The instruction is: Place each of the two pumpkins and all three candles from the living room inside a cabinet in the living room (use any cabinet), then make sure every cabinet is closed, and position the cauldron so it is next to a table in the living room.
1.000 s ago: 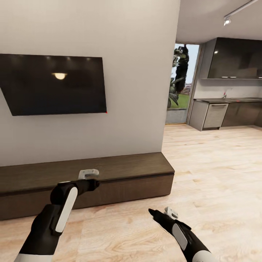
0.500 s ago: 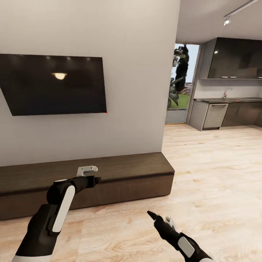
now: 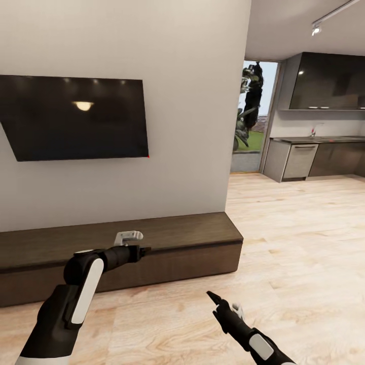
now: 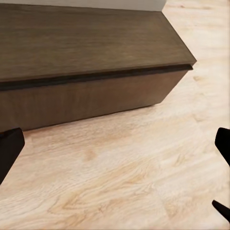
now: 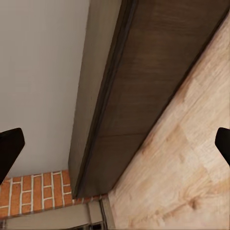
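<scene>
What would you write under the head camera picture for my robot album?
Left gripper reaches toward the closed dark cabinet under the TV.

A dark flat television (image 3: 76, 117) is hanging on the pale wall (image 3: 192, 101), reflecting a ceiling lamp. Light wood flooring (image 3: 304, 243) is running toward a kitchen area where grey base units (image 3: 299, 159) are standing below dark upper cupboards (image 3: 329, 81), beside a tall window (image 3: 252, 109).
</scene>
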